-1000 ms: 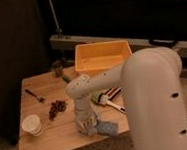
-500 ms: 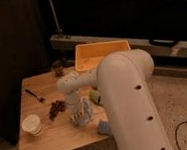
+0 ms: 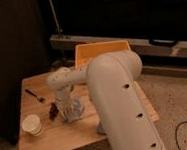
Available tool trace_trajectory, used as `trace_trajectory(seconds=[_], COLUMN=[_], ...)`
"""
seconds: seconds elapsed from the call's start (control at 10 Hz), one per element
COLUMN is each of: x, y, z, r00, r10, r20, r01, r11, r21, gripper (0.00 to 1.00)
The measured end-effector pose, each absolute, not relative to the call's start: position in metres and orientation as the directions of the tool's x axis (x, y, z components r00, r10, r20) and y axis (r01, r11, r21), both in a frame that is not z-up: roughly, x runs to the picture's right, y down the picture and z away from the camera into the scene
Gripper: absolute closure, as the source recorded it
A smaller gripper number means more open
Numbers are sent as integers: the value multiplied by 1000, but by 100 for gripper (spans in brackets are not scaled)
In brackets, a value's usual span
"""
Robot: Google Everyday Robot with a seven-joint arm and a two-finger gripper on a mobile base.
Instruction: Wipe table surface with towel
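The gripper (image 3: pixel 69 110) presses down on the towel (image 3: pixel 74 109) at the desk's (image 3: pixel 49 142) left-middle, beside the dark cluster (image 3: pixel 53 111) and paper cup (image 3: pixel 32 124), so wiping seems underway with most surface apparently left.

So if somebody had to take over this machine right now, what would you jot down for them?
Gripper: down on the wooden table, pressing the light blue towel near the middle-left.
Close by: paper cup at the front left, a dark cluster right beside the towel, spoon further back, yellow bin at the far edge.
Done: towel is on the surface.
Left: the wiping; how much is already wiped can't be seen.
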State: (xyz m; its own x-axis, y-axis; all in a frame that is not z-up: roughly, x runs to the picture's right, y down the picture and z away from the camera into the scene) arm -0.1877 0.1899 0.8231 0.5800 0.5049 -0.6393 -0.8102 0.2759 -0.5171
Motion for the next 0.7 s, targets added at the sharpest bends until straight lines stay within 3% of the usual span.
trace_trajectory(seconds=[0.4,0.7], x=[-226,-209], y=[227,259], z=[759,734], r00=[723,751], r10=[424,364], r20=[-546,-551], r01=[-681,-653], r11=[300,284], r21=[-668,-702], gripper=[100,100])
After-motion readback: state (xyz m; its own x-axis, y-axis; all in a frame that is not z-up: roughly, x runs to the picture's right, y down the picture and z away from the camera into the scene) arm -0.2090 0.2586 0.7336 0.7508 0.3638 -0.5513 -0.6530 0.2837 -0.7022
